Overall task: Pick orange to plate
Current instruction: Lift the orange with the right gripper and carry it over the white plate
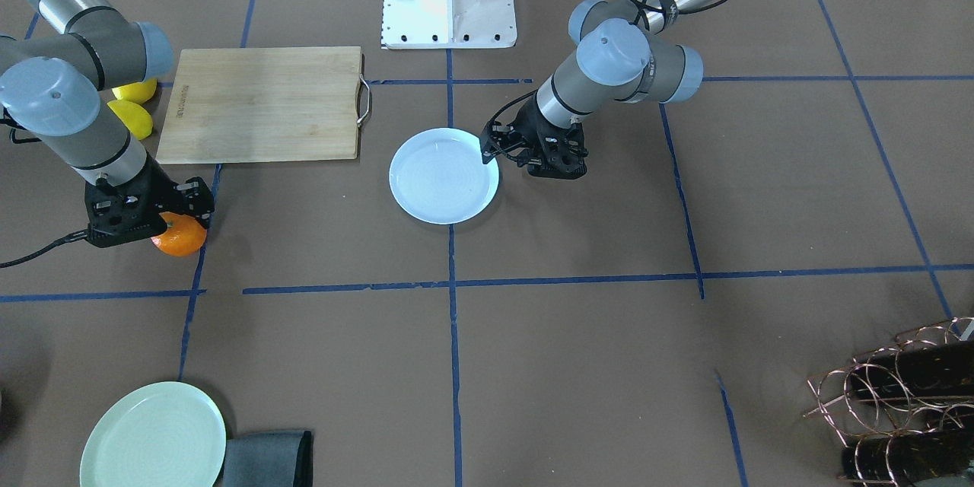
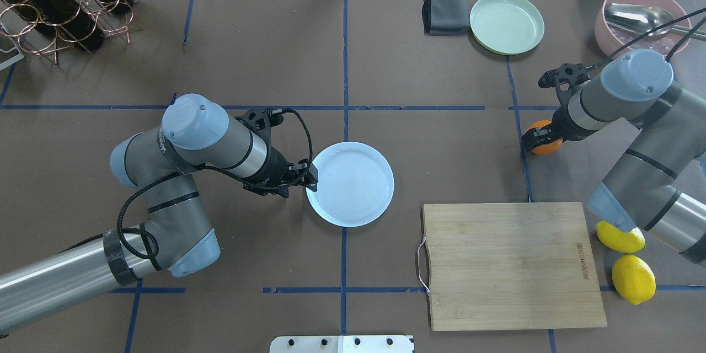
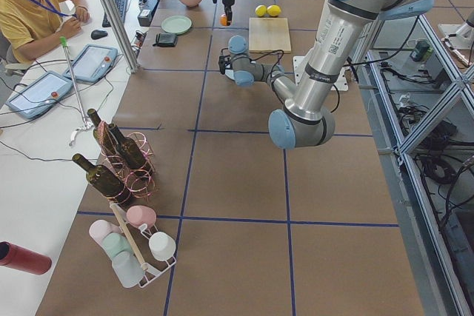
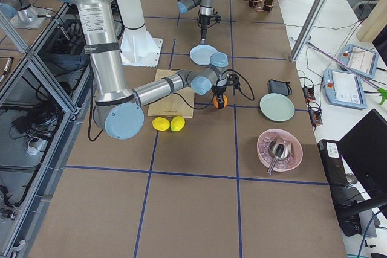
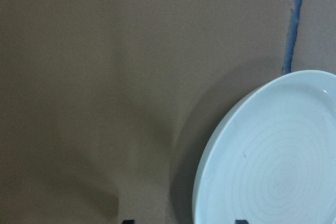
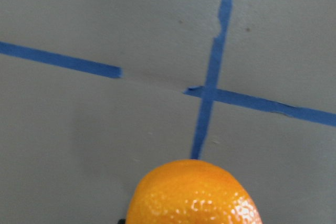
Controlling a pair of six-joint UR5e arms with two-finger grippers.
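Note:
The orange (image 1: 181, 237) rests on the brown table at a blue tape line, also seen in the overhead view as orange (image 2: 545, 143). My right gripper (image 1: 173, 222) is closed on it, a finger on either side; in the right wrist view the orange (image 6: 192, 195) fills the bottom centre. The pale bluish-white plate (image 2: 350, 183) lies in the middle of the table with nothing on it. My left gripper (image 2: 310, 177) hovers open at that plate's rim, on the robot's left side, and the plate (image 5: 273, 161) shows at the lower right of the left wrist view.
A wooden cutting board (image 2: 510, 265) lies between plate and orange, nearer the robot. Two yellow lemons (image 2: 626, 256) sit beside it under the right arm. At the far edge are a pale green plate (image 2: 506, 23), a grey cloth (image 2: 444, 12), a pink bowl (image 2: 640, 19) and a bottle rack (image 2: 60, 5).

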